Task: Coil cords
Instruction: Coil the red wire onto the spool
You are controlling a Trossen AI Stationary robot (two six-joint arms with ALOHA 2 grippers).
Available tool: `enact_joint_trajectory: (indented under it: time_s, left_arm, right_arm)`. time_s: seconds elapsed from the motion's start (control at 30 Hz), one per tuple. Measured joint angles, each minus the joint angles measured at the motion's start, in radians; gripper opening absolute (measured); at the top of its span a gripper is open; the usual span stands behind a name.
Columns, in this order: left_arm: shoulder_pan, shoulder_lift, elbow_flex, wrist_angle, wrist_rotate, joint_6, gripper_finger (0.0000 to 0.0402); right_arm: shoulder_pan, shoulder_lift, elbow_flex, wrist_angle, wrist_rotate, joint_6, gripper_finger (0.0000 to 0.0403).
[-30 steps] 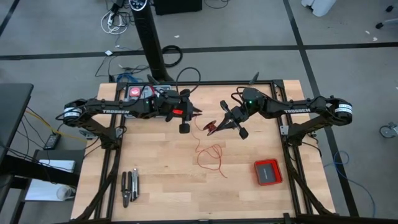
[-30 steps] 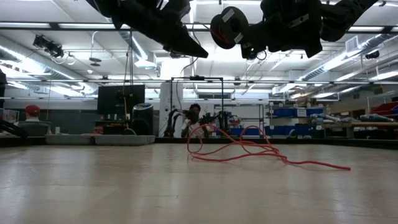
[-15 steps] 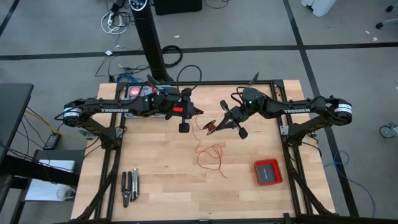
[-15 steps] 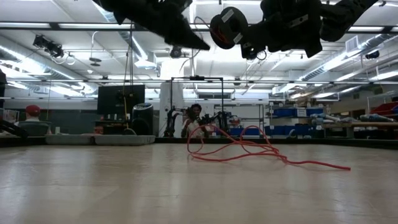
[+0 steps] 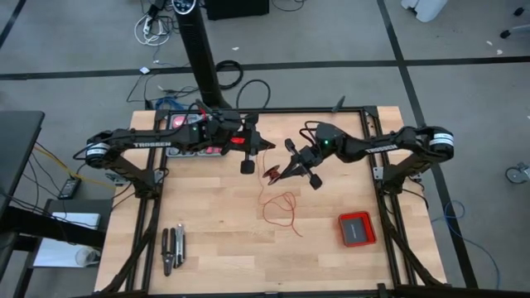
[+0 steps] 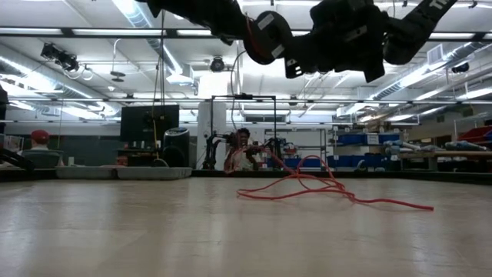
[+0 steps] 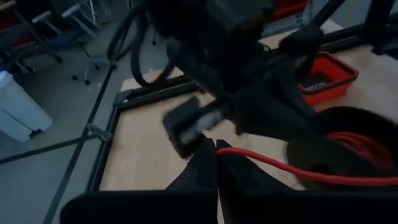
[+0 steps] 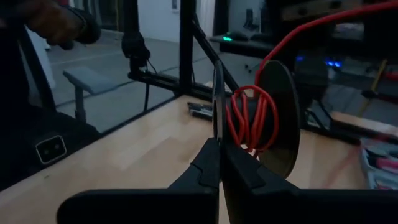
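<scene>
— So where is the red wire point(image 5: 280, 209) at this moment?

— Most of it lies in loose loops on the wooden table point(image 5: 207, 236), near the middle, with one strand rising up to the grippers. A few turns are wound on the small black spool point(image 8: 268, 118), which hangs above the table between the two arms.

— Who has the spool?

— The right gripper point(image 5: 286, 170). Its wrist view shows the two dark fingers point(image 8: 208, 163) pressed together on one flange of the spool, with the red turns just behind that disc.

— And the left gripper?

— The left gripper point(image 5: 263, 149) is up off the table too, close to the spool. Its fingers point(image 7: 202, 168) are closed, and the wire runs taut from between the tips across to the spool, so it looks pinched there.

— Anything else on the table?

— A flat red box point(image 5: 357, 228) sits toward the right side, well apart from the loops, and a pair of dark pliers-like tools point(image 5: 172, 249) lies near the front left corner. In the low view a person point(image 6: 244, 148) sits far back in the room.
</scene>
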Motion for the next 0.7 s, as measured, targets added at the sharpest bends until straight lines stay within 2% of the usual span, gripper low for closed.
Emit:
enact_joint_trajectory:
  time_s: [0.37,0.7]
  left_arm:
    - [0.000,0.070,0.000,0.115,-0.020,-0.008,0.0000]
    - [-0.002,0.089,0.000,0.136,-0.036,-0.082,0.0001]
  right_arm:
    - [0.056,0.130,0.000,0.324,0.035,0.092,0.0001]
    - [0.040,0.131,-0.002,0.355,0.015,0.144,0.0001]
